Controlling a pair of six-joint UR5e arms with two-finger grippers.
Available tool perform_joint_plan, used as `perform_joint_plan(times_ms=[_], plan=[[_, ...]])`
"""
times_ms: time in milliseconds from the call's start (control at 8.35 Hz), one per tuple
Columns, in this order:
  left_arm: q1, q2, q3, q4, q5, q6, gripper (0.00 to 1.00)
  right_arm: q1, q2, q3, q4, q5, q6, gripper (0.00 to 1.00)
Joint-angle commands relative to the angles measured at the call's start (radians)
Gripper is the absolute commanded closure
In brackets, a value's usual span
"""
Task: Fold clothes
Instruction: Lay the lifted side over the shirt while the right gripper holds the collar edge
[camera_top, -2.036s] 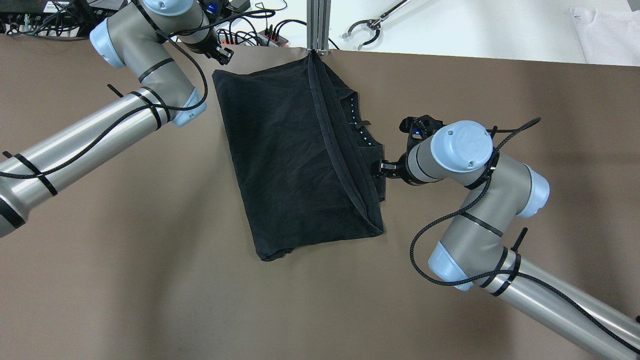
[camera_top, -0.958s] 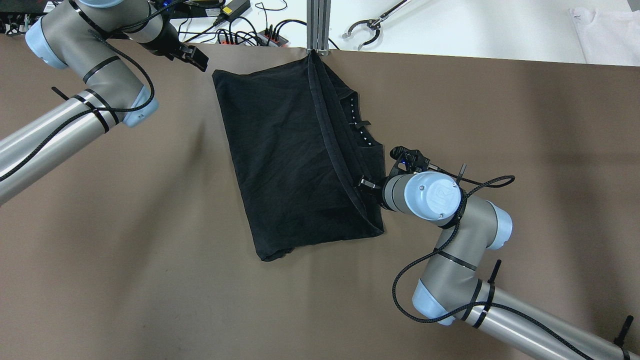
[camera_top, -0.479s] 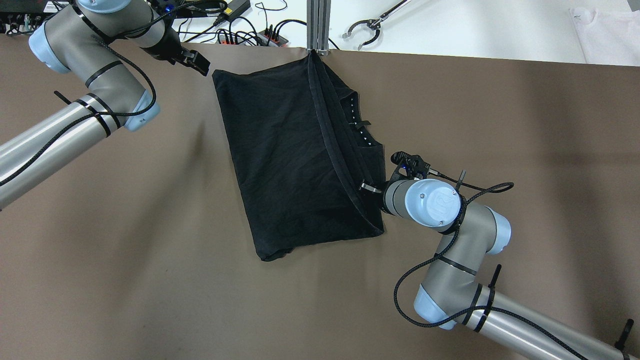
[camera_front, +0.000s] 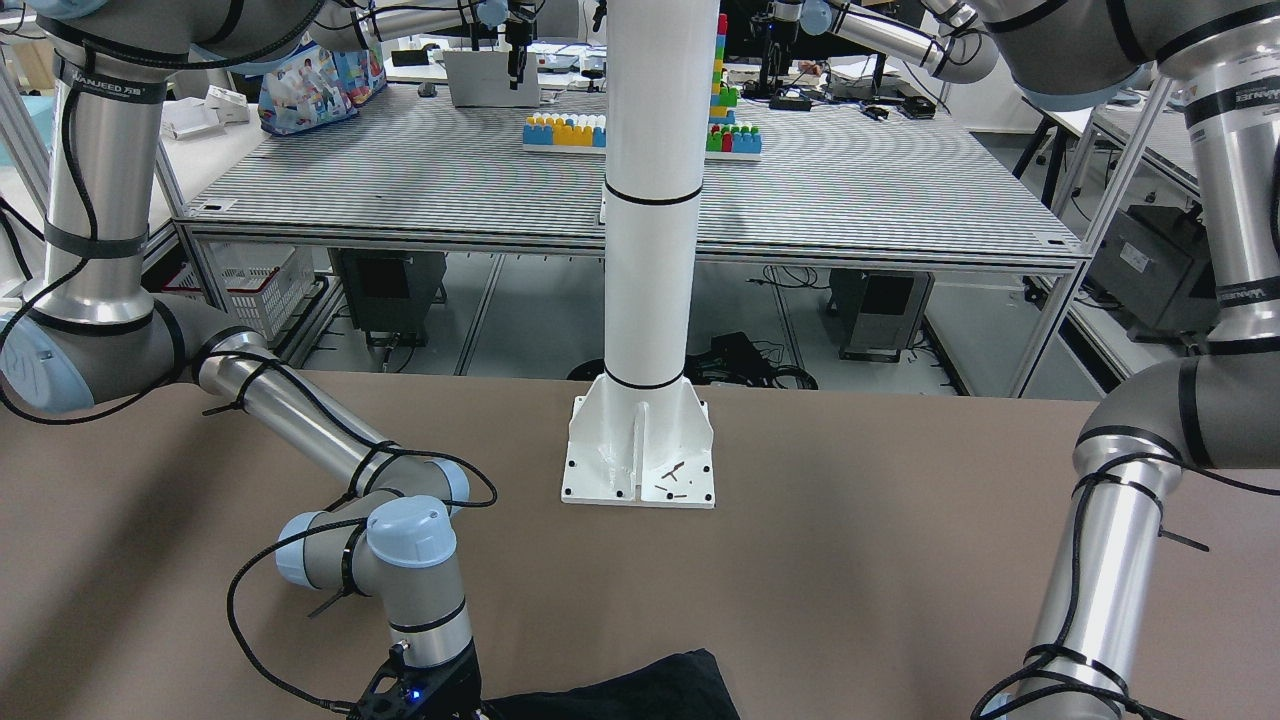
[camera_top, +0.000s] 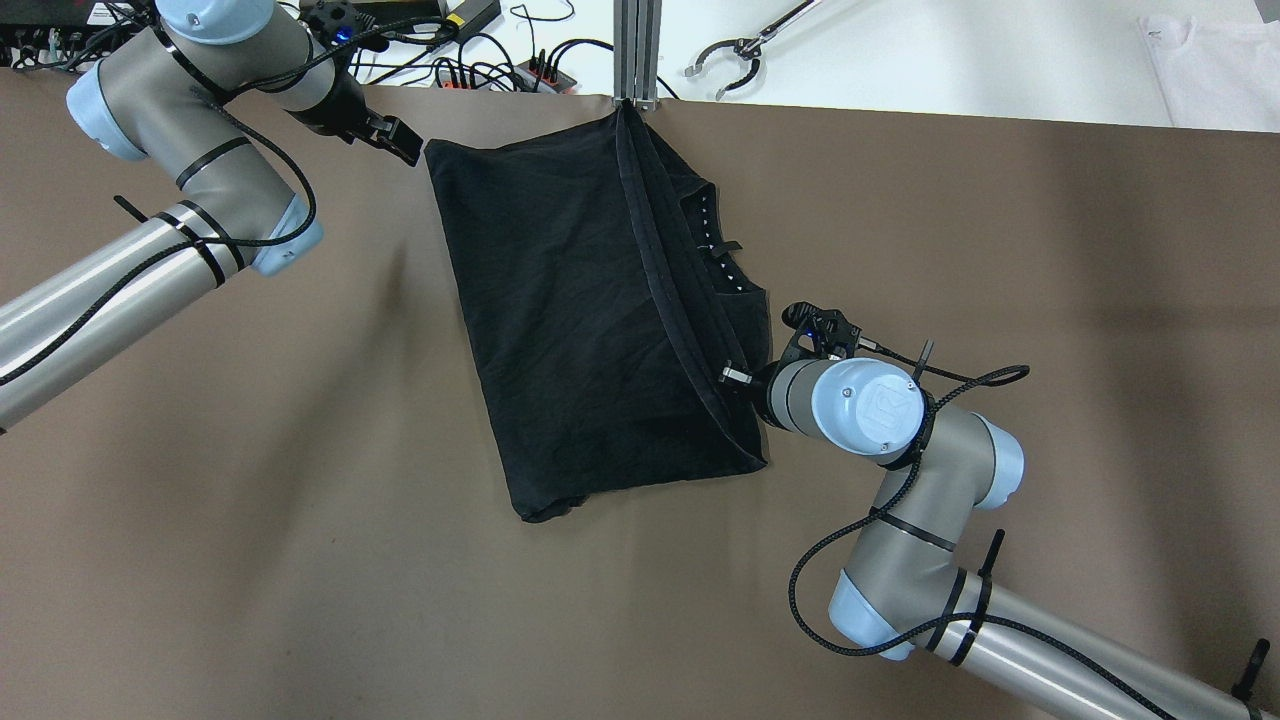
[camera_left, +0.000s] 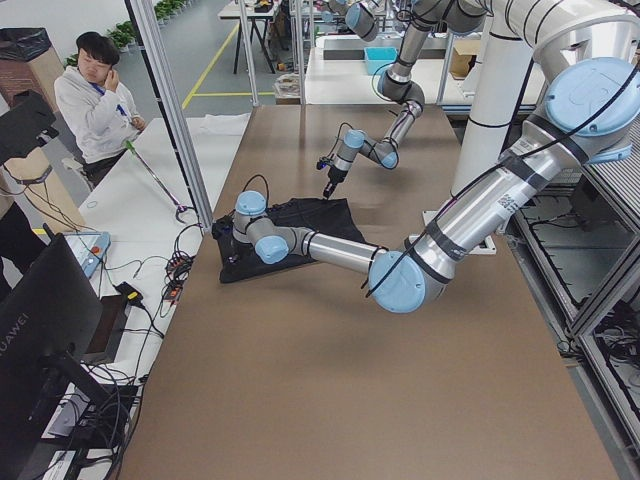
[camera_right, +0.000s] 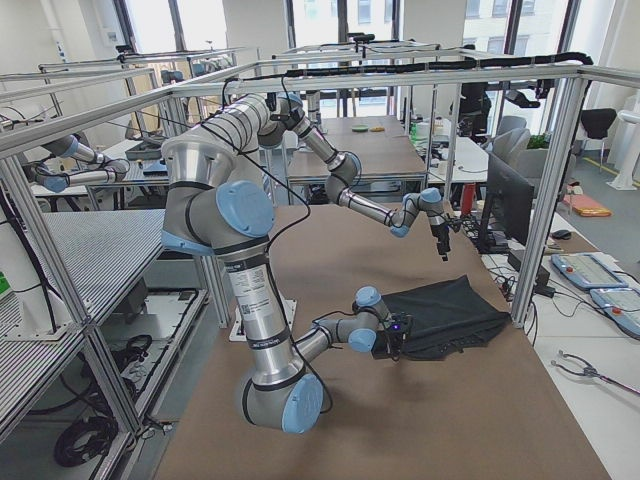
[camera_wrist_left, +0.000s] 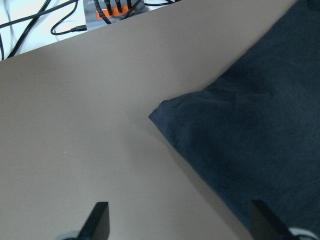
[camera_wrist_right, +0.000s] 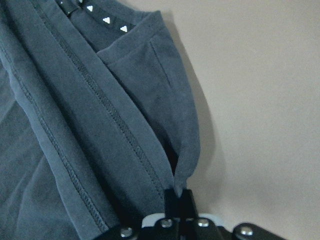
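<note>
**Limp black cloth, one edge pinched**

The clothes (camera_top: 590, 320) lie half-folded on the desk (camera_top: 250, 560) near its far edge. The right pincer (camera_wrist_right: 179, 196) is clenched on a hemmed side fold. The left pincer (camera_wrist_left: 180, 220), released and spread wide, hovers beside the far corner. Light and limp, the fabric will likely sag and drag, so hems and corners look the surest holds.

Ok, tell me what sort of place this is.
Most likely a robotics lab: other robot arms stand at neighbouring metal-framed tables, a monitor sits by this table's end, and a person is alongside at a bench.
</note>
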Motion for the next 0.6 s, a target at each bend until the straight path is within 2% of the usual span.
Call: perform_joint_plan(times_ms=[0, 240, 479], plan=[[0.001, 0.004, -0.006, 0.000, -0.001, -0.002, 0.00, -0.006, -0.010, 0.056, -0.005, 0.000, 0.007, 1.00], [0.001, 0.004, -0.009, -0.001, -0.001, -0.017, 0.00, -0.098, -0.016, 0.100, -0.008, -0.030, 0.060, 1.00], [0.001, 0.006, -0.017, -0.001, -0.001, -0.034, 0.00, -0.168, -0.051, 0.192, -0.073, -0.076, 0.087, 1.00]])
